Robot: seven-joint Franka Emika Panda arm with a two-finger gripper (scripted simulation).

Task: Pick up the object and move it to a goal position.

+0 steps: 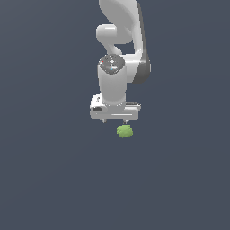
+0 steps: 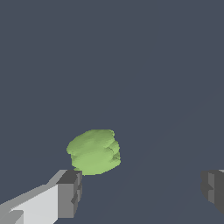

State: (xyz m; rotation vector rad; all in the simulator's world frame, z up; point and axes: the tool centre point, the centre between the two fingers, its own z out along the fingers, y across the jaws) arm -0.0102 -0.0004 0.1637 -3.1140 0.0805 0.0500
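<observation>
The arm [image 1: 123, 27] runs off the top edge of the exterior view, so its base never shows. In the wrist view both fingers [image 2: 70, 192] of the hand [image 2: 142, 192] get clipped by the frame, one nearly gone. The green object [image 2: 94, 152] has its near lower edge tucked behind a fingertip.

The arm [image 1: 120, 54] is glossy white with rounded, tubular links, a dark grey band along one side and a grey disc-shaped joint cap, ending in a boxy white hand [image 1: 115, 121] with 2 dark grey, blocky fingertips [image 2: 70, 192].
</observation>
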